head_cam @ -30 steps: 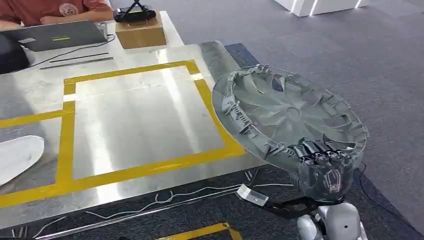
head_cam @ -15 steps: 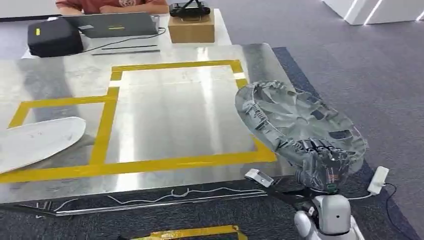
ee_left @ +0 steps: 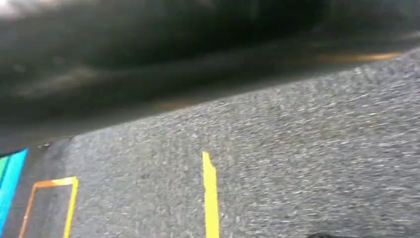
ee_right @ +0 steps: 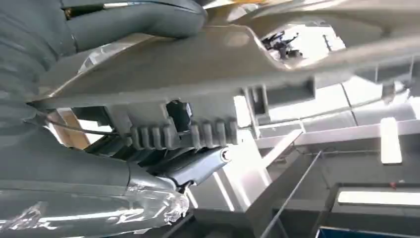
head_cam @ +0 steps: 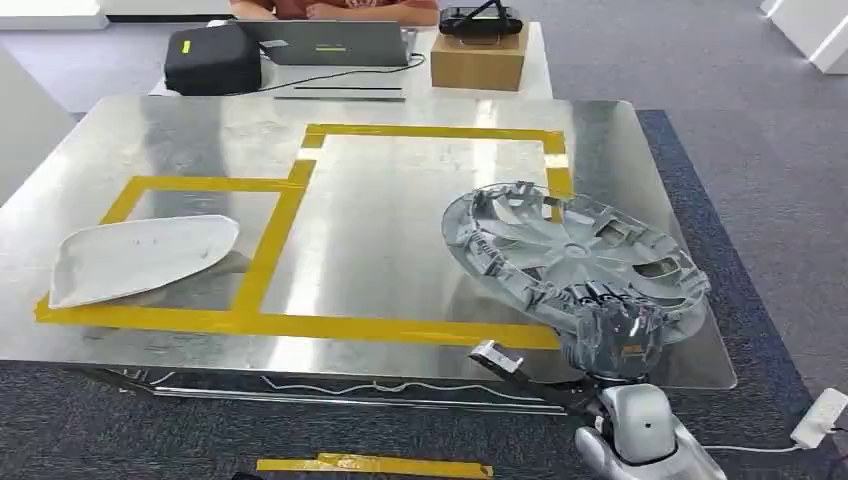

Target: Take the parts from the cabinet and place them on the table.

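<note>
- The right robot hand (head_cam: 612,335) grasps the near rim of a round grey plastic wheel cover (head_cam: 570,255), fingers curled over the rim's inner edge.
- The wheel cover is tilted — ribbed inner side facing up, its far edge out over the near right part of the shiny metal surface (head_cam: 400,210), above the yellow tape rectangle (head_cam: 300,325) marked there.
- From the right wrist view, the thick grey thumb (ee_right: 143,20) presses on one face of the cover's rim (ee_right: 208,64), with darker fingers on the other side beside the row of clip teeth.
- A flat white, teardrop-shaped plastic panel (head_cam: 140,258) lies on the surface at the near left, inside the smaller taped box, well apart from the wheel cover.
- At the far edge of the surface sit a black case (head_cam: 212,60), an open grey laptop (head_cam: 335,42) and a brown cardboard box (head_cam: 478,62) with a black device on top; a person in a red top sits behind the laptop.
- The left wrist view looks onto grey carpet (ee_left: 297,158) with yellow tape strips — whether the left robot hand is released or clenched I cannot tell.
</note>
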`<state>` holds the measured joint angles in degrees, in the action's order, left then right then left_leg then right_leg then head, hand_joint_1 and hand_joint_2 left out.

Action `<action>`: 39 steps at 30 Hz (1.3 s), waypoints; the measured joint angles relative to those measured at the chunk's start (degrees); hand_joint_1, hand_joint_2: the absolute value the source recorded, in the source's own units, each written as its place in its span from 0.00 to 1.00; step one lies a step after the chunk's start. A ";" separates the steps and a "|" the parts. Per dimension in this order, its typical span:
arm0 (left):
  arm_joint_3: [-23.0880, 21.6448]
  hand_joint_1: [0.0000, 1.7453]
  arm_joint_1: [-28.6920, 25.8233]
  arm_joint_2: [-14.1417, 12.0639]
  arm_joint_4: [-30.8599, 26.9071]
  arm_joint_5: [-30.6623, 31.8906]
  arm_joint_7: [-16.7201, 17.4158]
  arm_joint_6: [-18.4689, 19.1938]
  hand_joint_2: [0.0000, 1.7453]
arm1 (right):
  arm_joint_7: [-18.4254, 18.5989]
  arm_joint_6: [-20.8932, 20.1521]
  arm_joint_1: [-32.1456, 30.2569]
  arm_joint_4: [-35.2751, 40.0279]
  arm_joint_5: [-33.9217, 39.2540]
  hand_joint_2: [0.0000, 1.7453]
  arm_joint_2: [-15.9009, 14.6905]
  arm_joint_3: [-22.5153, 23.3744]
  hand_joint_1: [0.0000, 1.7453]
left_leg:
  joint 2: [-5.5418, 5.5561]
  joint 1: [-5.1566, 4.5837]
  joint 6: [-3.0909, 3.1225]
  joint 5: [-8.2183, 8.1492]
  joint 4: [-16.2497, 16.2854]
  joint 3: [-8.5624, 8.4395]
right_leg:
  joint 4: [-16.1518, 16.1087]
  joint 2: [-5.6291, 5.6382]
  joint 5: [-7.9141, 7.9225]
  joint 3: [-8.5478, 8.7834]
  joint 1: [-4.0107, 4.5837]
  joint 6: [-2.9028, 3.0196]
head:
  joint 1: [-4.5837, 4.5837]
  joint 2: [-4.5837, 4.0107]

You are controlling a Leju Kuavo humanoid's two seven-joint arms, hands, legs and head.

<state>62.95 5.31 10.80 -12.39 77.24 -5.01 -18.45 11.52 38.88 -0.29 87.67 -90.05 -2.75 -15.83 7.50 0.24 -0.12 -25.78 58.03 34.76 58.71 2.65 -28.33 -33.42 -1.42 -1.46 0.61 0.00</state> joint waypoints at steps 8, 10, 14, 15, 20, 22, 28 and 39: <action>0.07 0.00 0.11 0.11 0.00 -0.55 0.20 -0.77 0.00 | 5.09 0.00 3.28 -3.67 0.00 1.00 -1.42 -6.82 1.00 | -6.90 -0.07 -0.68 -5.23 14.70 7.05 | -0.24 -4.81 -0.31 0.41 0.50 1.51 | 0.68 0.00; 0.07 0.00 0.12 0.09 0.00 -0.55 0.22 -0.96 0.00 | 7.50 0.00 4.86 -4.52 0.00 1.00 -1.88 -9.27 1.00 | -7.90 -0.25 0.03 -0.37 5.09 1.91 | -0.24 -5.47 -0.46 0.75 0.64 1.44 | 0.68 0.00; 0.07 0.00 0.60 0.11 0.00 -0.57 0.44 -1.14 0.00 | 11.87 0.00 8.09 -6.45 0.00 1.00 -3.34 -15.24 1.00 | -9.33 -1.06 0.84 -0.76 0.35 -0.08 | -0.27 -6.71 -0.65 0.67 1.04 0.48 | 0.63 0.00; 0.09 0.00 0.47 0.07 0.00 -0.57 0.66 -1.18 0.00 | 12.90 0.00 9.09 -7.15 0.00 1.00 -3.48 -17.27 1.00 | -8.99 -1.09 1.08 -0.65 0.11 -0.14 | -0.52 -7.06 -0.62 0.95 1.01 0.19 | 0.61 0.00; 0.11 0.00 0.83 0.48 0.00 -0.52 1.44 -1.38 0.00 | 13.29 0.00 12.26 -10.79 0.02 1.00 -4.22 -24.84 1.00 | -7.56 -0.44 2.26 -0.31 -0.92 -1.13 | 13.11 -3.09 -7.43 -5.84 0.71 -0.93 | 0.11 0.00; 0.11 0.00 0.75 0.50 0.00 -0.52 2.10 -1.35 0.00 | 11.67 0.00 12.10 -11.96 -0.02 1.00 -4.20 -26.03 1.00 | -6.80 -0.46 2.22 -0.38 -0.88 -1.21 | 17.00 -2.94 -7.66 -8.48 0.69 -1.11 | 0.07 0.00; 0.13 0.00 0.72 0.55 0.00 -0.52 2.30 -1.22 0.00 | 10.80 0.00 13.17 -13.57 0.00 1.00 -3.93 -27.52 1.00 | -5.60 -0.85 0.88 -1.06 0.02 -1.00 | 0.08 -2.11 0.33 -0.58 0.30 -0.46 | 0.11 0.00; 0.13 0.00 0.64 0.37 0.00 -0.55 3.00 1.51 0.00 | 9.62 0.00 14.12 -17.18 0.00 1.00 -2.82 -28.06 1.00 | -5.64 -0.54 1.01 -0.89 -0.63 -1.40 | -0.15 -2.01 0.26 -0.45 0.80 0.45 | 0.04 0.00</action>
<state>63.08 5.96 11.17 -12.39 76.70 -2.01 -16.94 21.14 38.88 13.84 70.49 -90.05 -5.57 -43.89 1.86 -0.30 0.89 -26.67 57.40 33.36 58.56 0.64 -28.08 -33.87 -0.61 -1.02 0.66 0.00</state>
